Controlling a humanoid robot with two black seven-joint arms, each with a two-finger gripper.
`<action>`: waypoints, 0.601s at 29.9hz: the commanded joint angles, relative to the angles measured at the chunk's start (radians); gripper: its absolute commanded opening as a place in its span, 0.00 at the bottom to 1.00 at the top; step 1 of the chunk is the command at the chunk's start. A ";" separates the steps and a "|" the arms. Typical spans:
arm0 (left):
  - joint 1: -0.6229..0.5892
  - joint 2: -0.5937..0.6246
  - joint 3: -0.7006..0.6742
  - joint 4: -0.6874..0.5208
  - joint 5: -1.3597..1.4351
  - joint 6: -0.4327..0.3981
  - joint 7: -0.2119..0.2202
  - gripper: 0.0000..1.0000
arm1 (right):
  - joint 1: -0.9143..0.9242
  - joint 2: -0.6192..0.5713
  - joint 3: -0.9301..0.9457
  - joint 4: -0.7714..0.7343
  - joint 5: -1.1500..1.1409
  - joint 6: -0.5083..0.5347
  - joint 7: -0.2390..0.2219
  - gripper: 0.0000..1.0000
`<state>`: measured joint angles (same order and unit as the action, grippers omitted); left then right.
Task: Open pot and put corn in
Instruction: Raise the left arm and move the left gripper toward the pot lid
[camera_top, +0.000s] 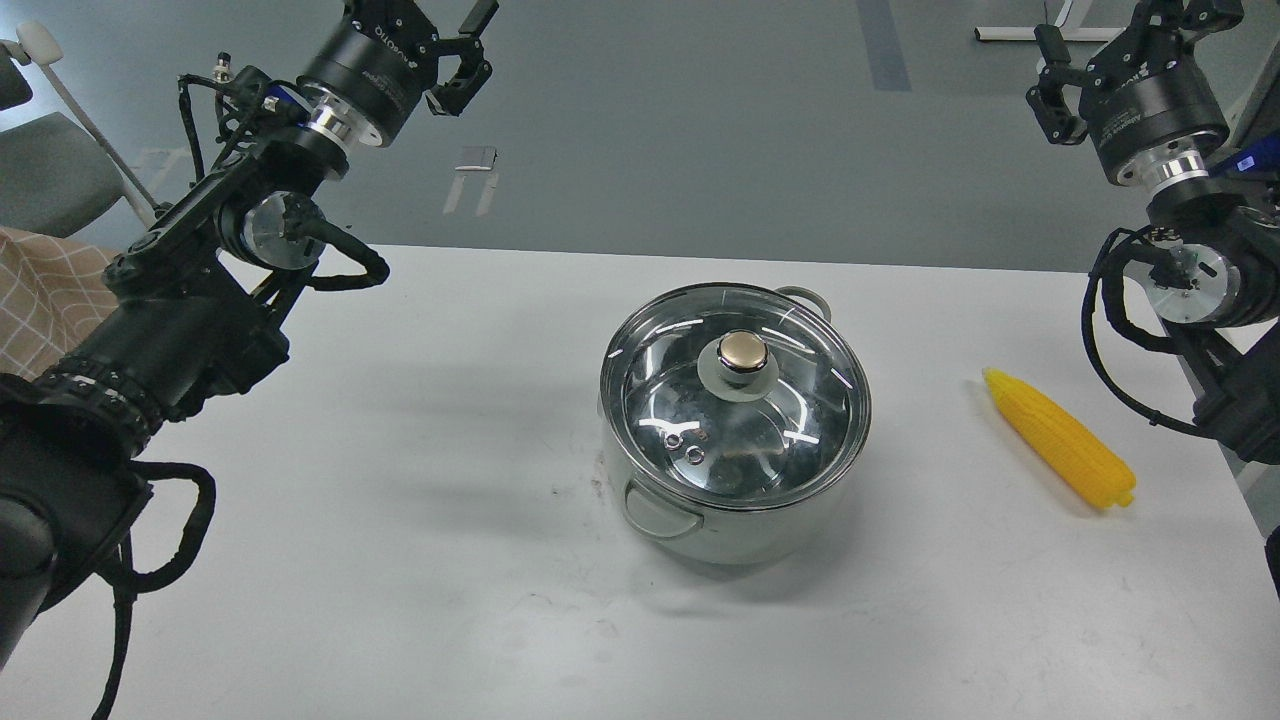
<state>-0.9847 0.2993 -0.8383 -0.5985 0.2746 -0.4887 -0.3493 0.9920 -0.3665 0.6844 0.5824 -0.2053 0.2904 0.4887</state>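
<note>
The pot stands at the middle of the white table. Its flat glass lid with a gold knob sits on it and closes it. The yellow corn lies on the table to the right of the pot, with its pointed end towards the far side. My left gripper is high at the top left, far from the pot, open and empty, with its fingertips partly cut off by the view's edge. My right gripper is high at the top right, above and beyond the corn, open and empty.
A grey chair and a beige checked cloth are at the left, beside my left arm. Grey floor lies beyond the table's far edge, with a white bar at the top right. The table's right edge runs just past the corn.
</note>
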 joint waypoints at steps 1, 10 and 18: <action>0.001 0.003 -0.018 -0.001 0.000 0.000 0.000 0.98 | 0.002 0.000 0.000 0.004 0.000 0.000 0.000 1.00; 0.004 -0.002 -0.018 -0.020 0.001 0.000 0.000 0.98 | 0.002 0.001 0.001 0.007 0.000 0.000 0.000 1.00; 0.004 0.037 -0.001 -0.026 0.008 0.000 -0.002 0.98 | 0.013 -0.005 -0.006 -0.006 -0.022 -0.005 0.000 1.00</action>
<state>-0.9799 0.3225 -0.8517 -0.6292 0.2762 -0.4887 -0.3527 0.9967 -0.3676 0.6833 0.5866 -0.2162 0.2885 0.4887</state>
